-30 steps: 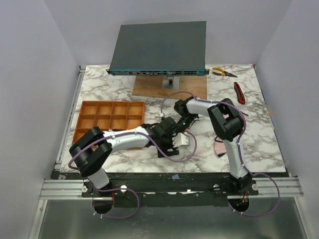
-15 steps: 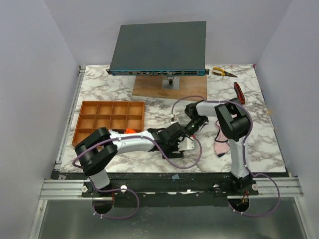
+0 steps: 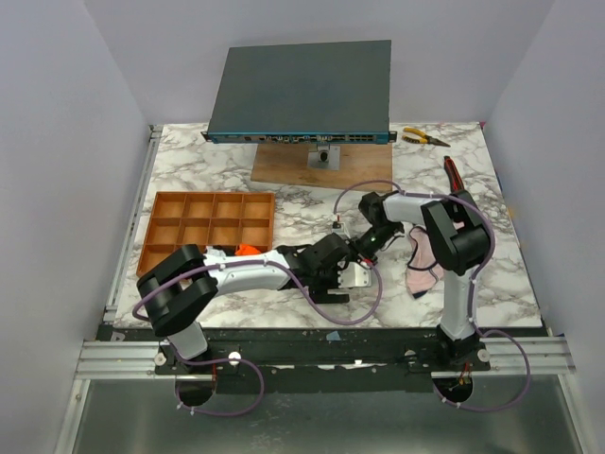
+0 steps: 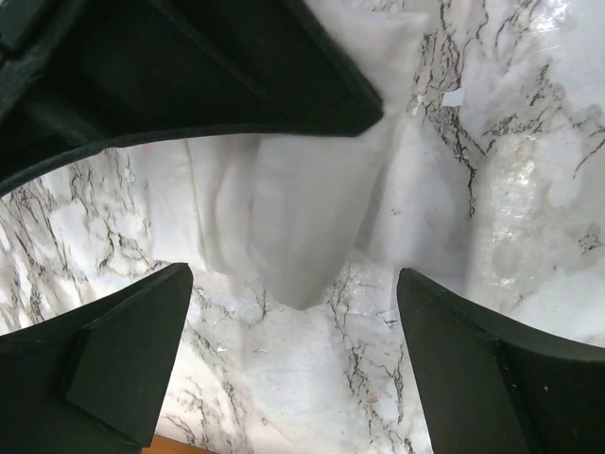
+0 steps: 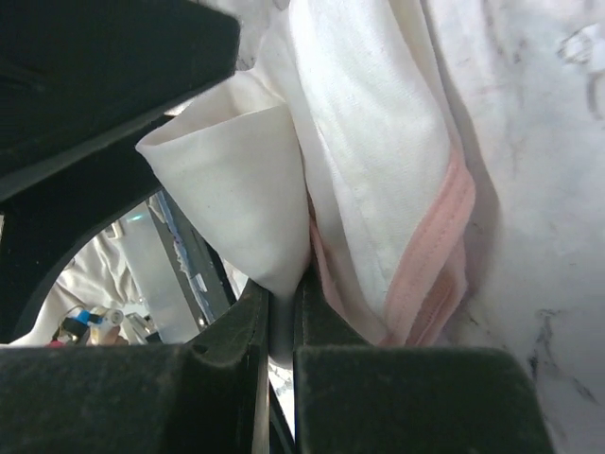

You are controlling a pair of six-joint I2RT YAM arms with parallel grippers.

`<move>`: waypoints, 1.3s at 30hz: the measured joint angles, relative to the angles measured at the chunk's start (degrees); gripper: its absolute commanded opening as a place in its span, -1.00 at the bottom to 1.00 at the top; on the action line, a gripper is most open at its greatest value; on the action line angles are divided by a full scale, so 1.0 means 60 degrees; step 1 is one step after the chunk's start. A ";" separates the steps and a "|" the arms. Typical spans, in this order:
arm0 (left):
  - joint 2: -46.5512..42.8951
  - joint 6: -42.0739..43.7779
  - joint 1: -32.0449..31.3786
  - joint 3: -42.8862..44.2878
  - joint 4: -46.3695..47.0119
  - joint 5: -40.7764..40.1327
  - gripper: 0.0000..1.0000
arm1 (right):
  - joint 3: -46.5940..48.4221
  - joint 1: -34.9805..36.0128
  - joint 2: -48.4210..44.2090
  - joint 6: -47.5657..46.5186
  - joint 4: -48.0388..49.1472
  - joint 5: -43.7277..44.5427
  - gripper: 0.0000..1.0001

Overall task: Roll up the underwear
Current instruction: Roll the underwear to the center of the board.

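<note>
A cream underwear (image 5: 369,161) with pink edging hangs pinched by a fold in my right gripper (image 5: 281,317), which is shut on it just above the marble. In the top view this cloth (image 3: 357,275) is hidden near the table's middle, under the grippers. My left gripper (image 4: 302,364) stands open right beside it, the cloth's hanging tip (image 4: 293,227) in front of its jaws and nothing between them. A pale pink underwear with dark edging (image 3: 421,266) lies to the right. An orange one (image 3: 248,250) lies beside the left arm.
An orange-brown compartment tray (image 3: 210,227) sits at the left. At the back, a dark network switch (image 3: 302,90) rests on a wooden board (image 3: 321,165). Yellow-handled pliers (image 3: 423,138) and a red-handled cutter (image 3: 454,176) lie at the back right.
My right gripper has carried the cream cloth to the right. The left gripper followed to the right and its jaws opened wider.
</note>
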 measured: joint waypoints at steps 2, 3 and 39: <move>-0.0040 0.0025 0.0004 -0.0055 0.0058 0.0117 0.85 | 0.0233 -0.0004 0.0113 -0.0029 -0.0160 0.0102 -0.99; -0.0058 0.0087 -0.0004 -0.0084 0.0084 0.0168 0.84 | 0.0412 -0.0004 0.0211 -0.0073 -0.0277 0.0149 -0.99; 0.1253 0.1370 -0.0423 0.1067 0.0149 0.0466 0.15 | 0.1974 -0.0080 0.1668 -0.1220 -0.2211 -0.0182 -0.98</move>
